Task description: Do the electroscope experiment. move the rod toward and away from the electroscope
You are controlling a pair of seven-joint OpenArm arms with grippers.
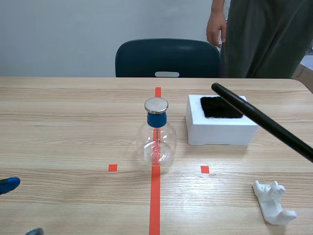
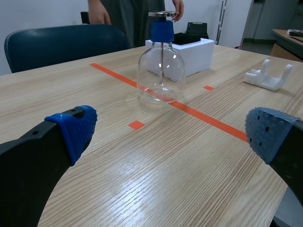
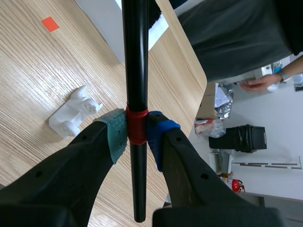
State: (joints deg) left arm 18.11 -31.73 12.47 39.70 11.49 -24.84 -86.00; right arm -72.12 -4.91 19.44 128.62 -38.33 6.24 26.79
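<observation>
- Right claw (image 3: 137,132) pinches the long black rod (image 3: 135,56) at its red band, holding it off the light wood surface (image 1: 73,132).
- The rod's free end hangs right of the clear glass flask electroscope with blue collar and metal disc (image 1: 156,139), apart from it, over the white foam block (image 1: 220,132).
- Left claw (image 2: 173,132) is spread and empty, low in front of the electroscope, well apart.
- Step, as I judge it: the approach pass.
- Next move: bring the tip near the disc without contact, then draw away.
</observation>
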